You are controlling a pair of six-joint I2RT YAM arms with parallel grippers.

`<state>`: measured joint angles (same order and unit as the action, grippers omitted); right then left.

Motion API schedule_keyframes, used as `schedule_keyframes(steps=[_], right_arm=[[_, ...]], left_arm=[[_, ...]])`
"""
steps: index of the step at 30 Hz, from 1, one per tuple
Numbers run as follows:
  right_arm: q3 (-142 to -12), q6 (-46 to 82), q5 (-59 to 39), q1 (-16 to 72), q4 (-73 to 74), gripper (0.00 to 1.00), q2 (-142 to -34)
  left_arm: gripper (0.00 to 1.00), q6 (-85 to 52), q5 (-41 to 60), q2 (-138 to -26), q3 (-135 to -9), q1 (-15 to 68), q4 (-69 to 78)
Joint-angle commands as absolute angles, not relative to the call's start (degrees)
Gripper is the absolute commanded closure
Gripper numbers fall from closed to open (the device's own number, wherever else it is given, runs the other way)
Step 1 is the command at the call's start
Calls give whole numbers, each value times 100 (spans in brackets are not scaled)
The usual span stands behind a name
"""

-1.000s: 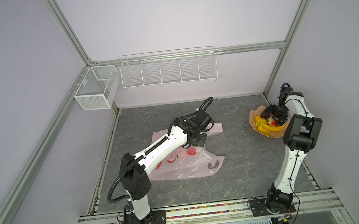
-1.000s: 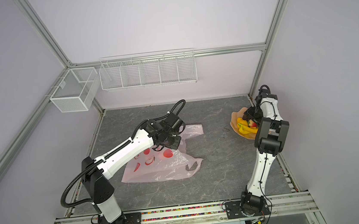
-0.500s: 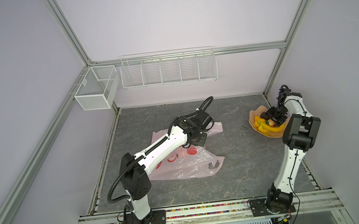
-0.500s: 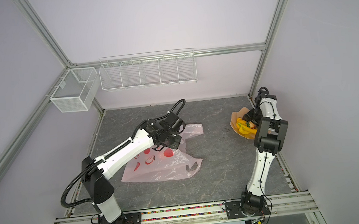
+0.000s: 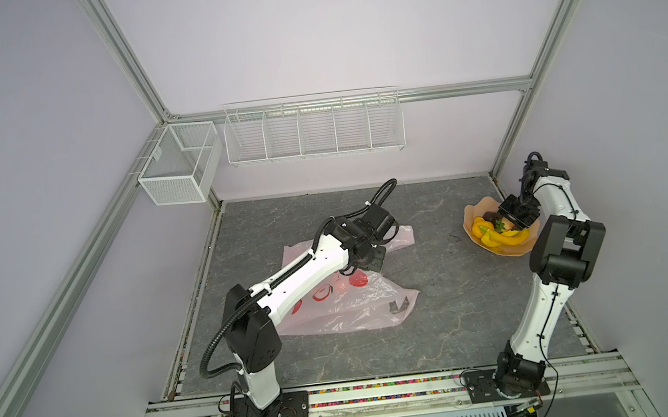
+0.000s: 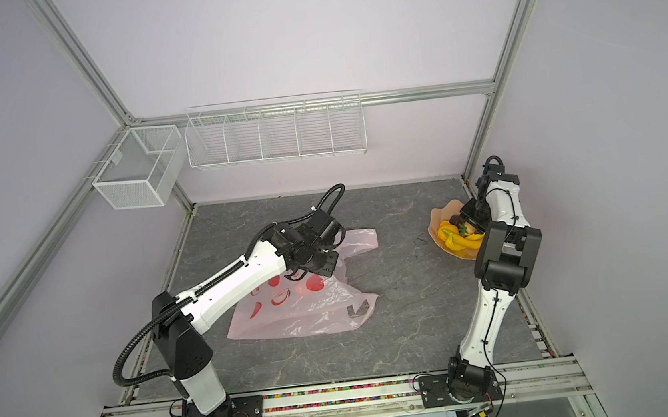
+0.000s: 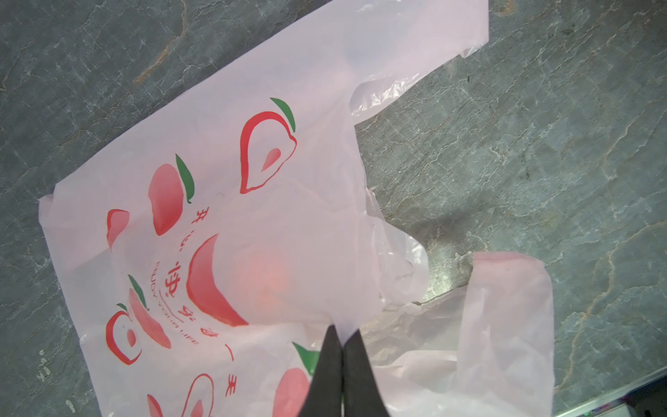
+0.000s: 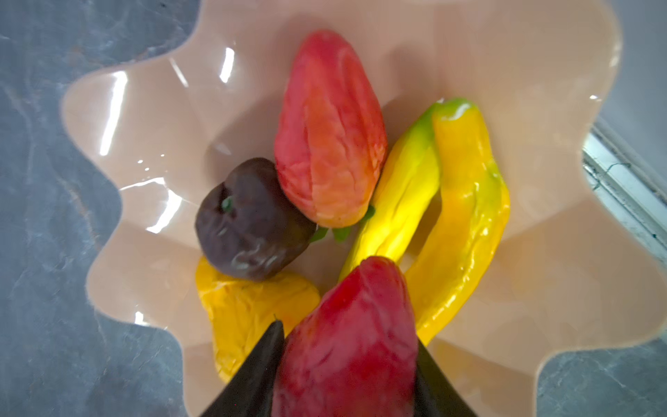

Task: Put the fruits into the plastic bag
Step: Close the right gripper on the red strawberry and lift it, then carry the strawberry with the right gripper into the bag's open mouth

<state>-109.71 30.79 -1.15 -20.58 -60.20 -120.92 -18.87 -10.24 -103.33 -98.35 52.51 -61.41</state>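
Above the plate (image 8: pixel 144 180), right jaws squeeze a red fruit (image 8: pixel 350 343); left jaws pinch the plastic bag (image 7: pixel 296 216).

Fruits (image 8: pixel 328 126) piled on plate (image 8: pixel 151 126); pink bag's upper layer held up

Tight quarters at the right gripper (image 8: pixel 348 335): a red fruit (image 8: pixel 346 368) fills the gap between its fingers, a yellow fruit (image 8: pixel 245 310) crowds one finger, a banana (image 8: pixel 465 224) the other. Dead ahead, a dark round fruit (image 8: pixel 249 220) and an orange-red fruit (image 8: pixel 328 130) block the line. The plate (image 8: pixel 83 119) rim curls up all round, so straight up is the clear exit. Toward the left gripper (image 7: pixel 343 330), bare table (image 5: pixel 443 274), nothing standing. That gripper's tips are pinched on bag (image 7: pixel 288 202) film; beside them, past the handle (image 7: pixel 505 325), open table again.
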Motion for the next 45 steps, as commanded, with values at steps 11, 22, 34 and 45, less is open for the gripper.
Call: schedule_keyframes(steps=[11,22,34,45], right_arm=[[-9175,3005,-1351,-2046,-4743,55,-10216],[-6970,3162,-3100,-2041,-3450,59,-8749],[-4778,3518,-4637,-1915,-2443,63,-7383],[-4260,4188,-4872,-1317,-1315,64,-7669]], left_arm=[[100,-1825,-1151,-10244,-9869,5271,-6277],[100,-1732,-1186,-10258,-9949,5267,-6355],[100,-1696,-1221,-10275,-10010,5262,-6394],[100,-1687,-1151,-10316,-10095,5261,-6422]])
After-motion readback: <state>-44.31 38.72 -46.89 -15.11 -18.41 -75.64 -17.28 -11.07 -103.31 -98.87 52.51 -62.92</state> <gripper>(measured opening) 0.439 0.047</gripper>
